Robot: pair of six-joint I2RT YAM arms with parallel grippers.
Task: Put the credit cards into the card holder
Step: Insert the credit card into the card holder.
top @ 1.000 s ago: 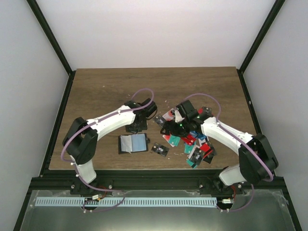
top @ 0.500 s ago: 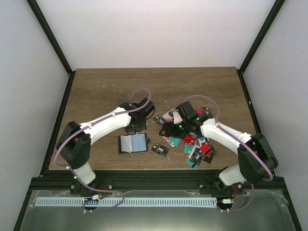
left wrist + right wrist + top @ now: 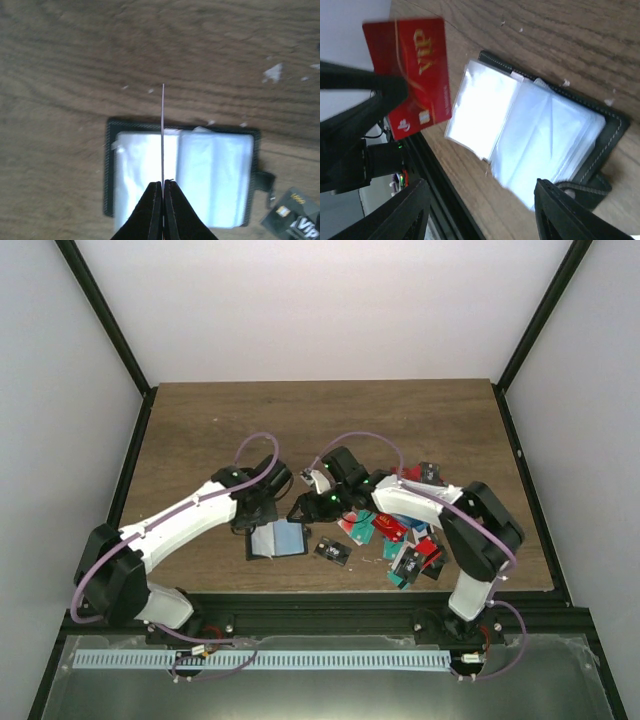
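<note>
Since the left arm [image 3: 190, 515] had been swung from behind the black folding card holder [image 3: 215, 175] to directly above it, insertion was judged imminent. Noted: the left gripper [image 3: 163, 186], clamped on one red rectangular plastic card [image 3: 415, 65], held edge-on over the holder's fold; the right gripper [image 3: 481, 184], brought across from the mixed-colour card pile [image 3: 405, 540], jaws apart, nothing held, poised low beside the holder. The holder was laid open on the brown wooden table [image 3: 200, 430].

A wooden table [image 3: 220, 430] is enclosed by white walls [image 3: 330, 310] and black posts [image 3: 108, 320]. Pale specks [image 3: 272, 73] are scattered on it — a slotted strip [image 3: 300, 660] is seen below.
</note>
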